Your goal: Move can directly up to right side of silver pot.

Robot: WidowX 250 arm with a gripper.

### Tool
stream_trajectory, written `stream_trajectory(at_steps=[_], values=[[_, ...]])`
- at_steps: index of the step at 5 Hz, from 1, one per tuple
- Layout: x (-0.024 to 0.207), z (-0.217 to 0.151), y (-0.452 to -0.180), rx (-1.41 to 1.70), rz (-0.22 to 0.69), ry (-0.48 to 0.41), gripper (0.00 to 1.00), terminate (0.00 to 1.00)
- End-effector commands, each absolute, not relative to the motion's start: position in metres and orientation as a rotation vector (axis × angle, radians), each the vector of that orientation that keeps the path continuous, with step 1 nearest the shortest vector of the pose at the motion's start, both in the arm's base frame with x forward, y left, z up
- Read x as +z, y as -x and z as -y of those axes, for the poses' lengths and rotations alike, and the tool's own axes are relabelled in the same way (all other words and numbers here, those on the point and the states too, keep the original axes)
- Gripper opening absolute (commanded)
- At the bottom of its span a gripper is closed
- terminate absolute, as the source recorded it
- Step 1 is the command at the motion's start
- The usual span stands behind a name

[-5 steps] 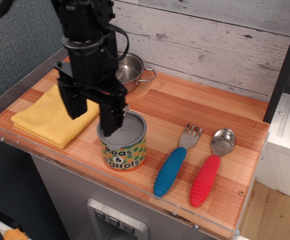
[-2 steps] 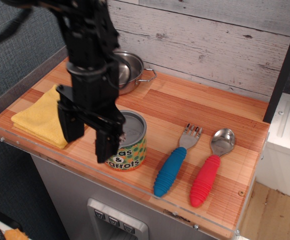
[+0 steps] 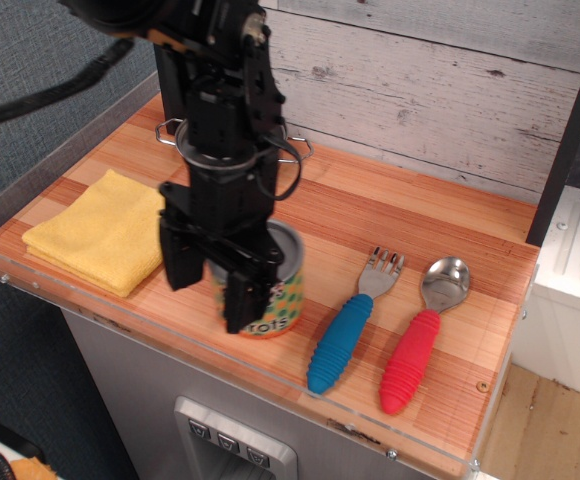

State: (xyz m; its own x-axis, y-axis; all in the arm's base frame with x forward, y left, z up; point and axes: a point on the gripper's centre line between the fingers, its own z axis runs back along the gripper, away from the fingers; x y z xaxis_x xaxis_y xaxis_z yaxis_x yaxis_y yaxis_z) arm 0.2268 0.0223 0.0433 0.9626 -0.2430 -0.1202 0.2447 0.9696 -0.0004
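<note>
The can (image 3: 283,288), with a grey lid and a yellow-green dotted label, stands near the front edge of the wooden counter. My gripper (image 3: 211,303) hangs low in front of it and slightly to its left. Its jaws are open, and the right finger (image 3: 245,295) covers the can's left front while the left finger (image 3: 180,258) is beside the can. I cannot tell whether either finger touches it. The silver pot (image 3: 300,150) is at the back, almost wholly hidden behind my arm. Only its two loop handles show.
A folded yellow cloth (image 3: 98,231) lies left of the can. A blue-handled fork (image 3: 344,336) and a red-handled spoon (image 3: 413,352) lie to the can's right. A plank wall runs behind the counter, and a clear lip (image 3: 120,312) edges its front and left.
My arm has shifted right and towards the front. The gripper has dropped from above the can to in front of it, now hiding the pot. The can has moved slightly to the right.
</note>
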Motion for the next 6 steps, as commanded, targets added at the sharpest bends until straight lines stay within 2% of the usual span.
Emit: stream_trajectory(at_steps=[1,3,5,6], values=[[0.048,-0.016,-0.258,-0.340,-0.019,-0.038,1.00,0.00],[0.051,-0.025,-0.282,-0.330,-0.009,-0.047,1.00,0.00],[0.048,-0.023,-0.311,-0.345,0.047,-0.080,1.00,0.00],[0.048,-0.025,-0.322,-0.345,0.070,-0.063,1.00,0.00]])
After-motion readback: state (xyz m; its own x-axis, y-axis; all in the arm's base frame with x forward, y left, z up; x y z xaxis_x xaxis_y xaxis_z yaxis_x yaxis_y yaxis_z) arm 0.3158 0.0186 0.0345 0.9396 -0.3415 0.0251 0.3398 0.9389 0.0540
